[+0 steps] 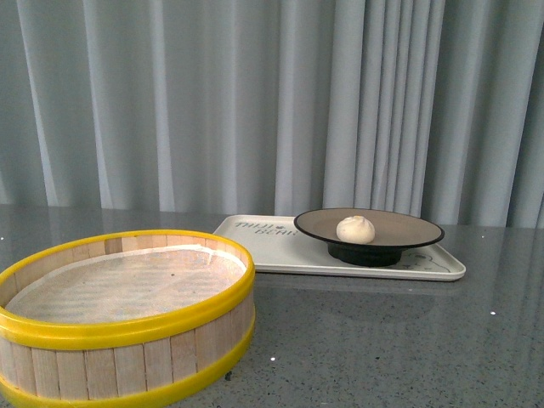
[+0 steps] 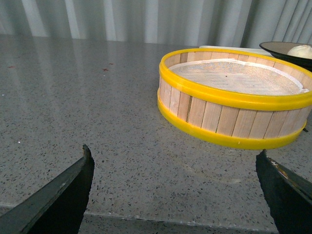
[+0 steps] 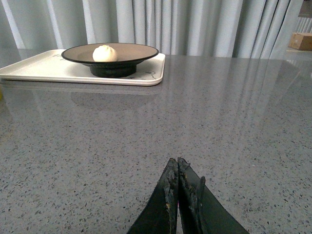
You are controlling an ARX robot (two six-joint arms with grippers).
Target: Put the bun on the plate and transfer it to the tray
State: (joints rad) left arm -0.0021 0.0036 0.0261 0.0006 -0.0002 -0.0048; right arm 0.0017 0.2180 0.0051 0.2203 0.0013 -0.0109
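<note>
Jaws, left: spread wide on the left gripper (image 2: pixel 174 163), its two dark fingertips (image 2: pixel 86 161) far apart at the edges of the left wrist view, nothing between them but bare tabletop.
Jaws, right: pressed together on the right gripper (image 3: pixel 177 168), the tips meeting in a point with nothing held (the edges look worn and chipped).
Bun: the bun (image 1: pixel 355 229) sits on the plate (image 1: pixel 408 226), a little toward 9 o'clock of the plate's centre in the front view; white, round, pleated on top.
Plate: beige inside, black rim, black foot; it stands on the tray (image 1: pixel 272 255), over the tray's 3 o'clock half.
Tray: cream-white, rounded corners, dark lettering showing on the bare half at 9 o'clock of the plate; it lies flat on the table (image 1: pixel 382 340), at about 4 o'clock of the front view's centre.
Steamer basket: the yellow-rimmed wooden steamer basket (image 1: pixel 127 357) fills the 7 o'clock corner of the front view, lined with pale paper; it is near the tray (whether they touch I cannot tell).
Table: grey speckled stone, glossy.
Backdrop: grey pleated curtain (image 1: pixel 255 102) behind the table.
Arms: neither shows in the front view.
</note>
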